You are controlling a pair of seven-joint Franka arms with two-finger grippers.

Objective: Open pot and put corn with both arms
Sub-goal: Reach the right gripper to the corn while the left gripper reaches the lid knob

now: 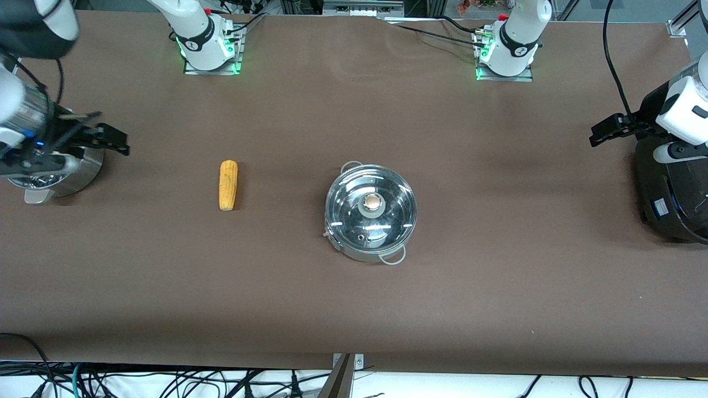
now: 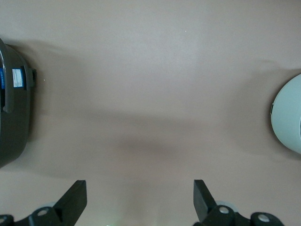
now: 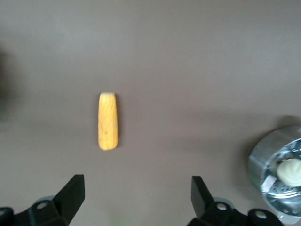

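The shiny steel pot (image 1: 370, 243) stands mid-table with its clear glass lid (image 1: 387, 221) and tan knob (image 1: 373, 203) on it. The yellow corn cob (image 1: 228, 184) lies on the table beside the pot, toward the right arm's end; it also shows in the right wrist view (image 3: 107, 121). My right gripper (image 1: 110, 136) hangs open and empty over the table edge of the steamer pot; its fingers (image 3: 73, 193) are wide apart. My left gripper (image 1: 604, 130) hangs open and empty over bare table beside the black cooker; its fingers (image 2: 75, 200) are wide apart.
A steel perforated steamer pot (image 1: 66, 174) with a pale bun (image 3: 291, 170) stands at the right arm's end. A large black cooker (image 1: 669, 193) stands at the left arm's end and shows in the left wrist view (image 2: 14, 103). Brown table (image 1: 354, 304) surrounds the pot.
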